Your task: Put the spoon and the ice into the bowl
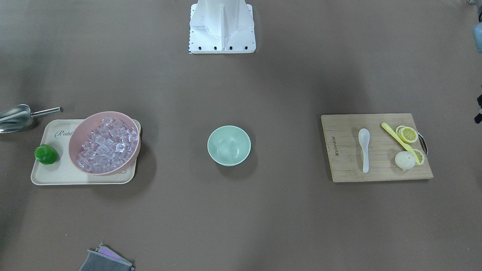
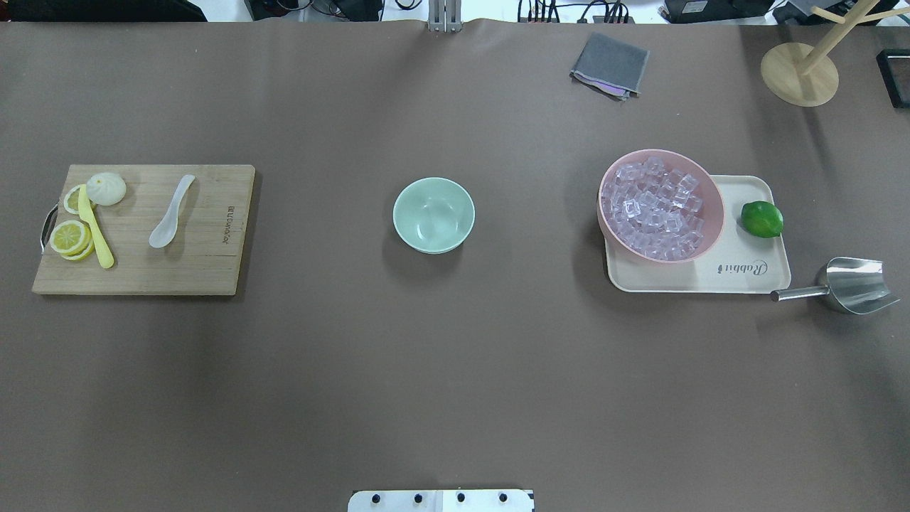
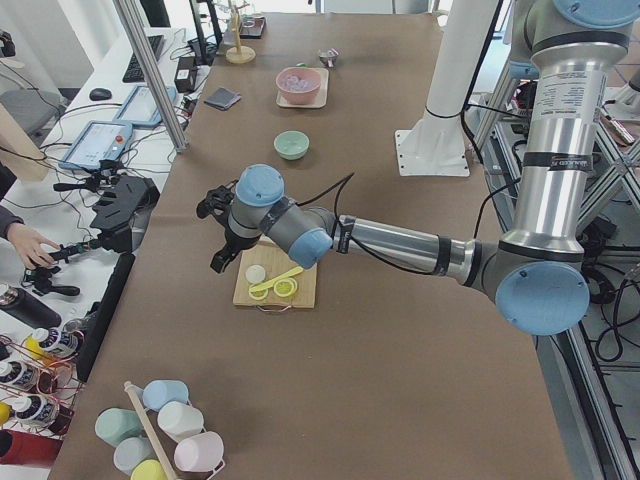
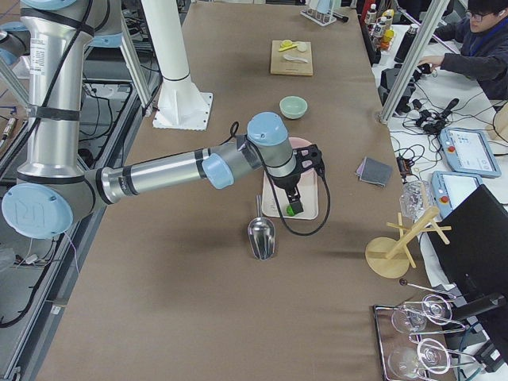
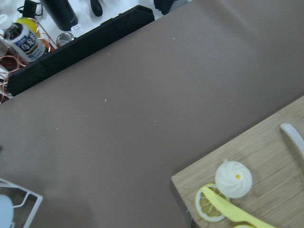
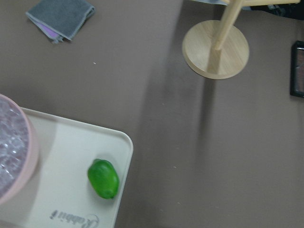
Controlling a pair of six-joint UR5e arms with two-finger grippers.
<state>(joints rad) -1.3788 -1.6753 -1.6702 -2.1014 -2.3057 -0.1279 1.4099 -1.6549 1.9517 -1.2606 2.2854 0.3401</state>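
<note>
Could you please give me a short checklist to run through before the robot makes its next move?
1. Bowl upright and empty: ok.
2. Spoon lying free on the cutting board, apart from the yellow utensil: ok.
3. Ice heaped in the pink bowl, open from above: ok.
4. Left pincer open: ok.
5. Right pincer open: ok.

The left tool [image 3: 219, 262] and right tool [image 4: 292, 202] show in the side views, their jaws open, while the short white glossy spoon [image 5: 294, 138] runs off the left wrist view's right edge and the shiny metal scoop [image 1: 14, 117] off the front view's left edge.
</note>
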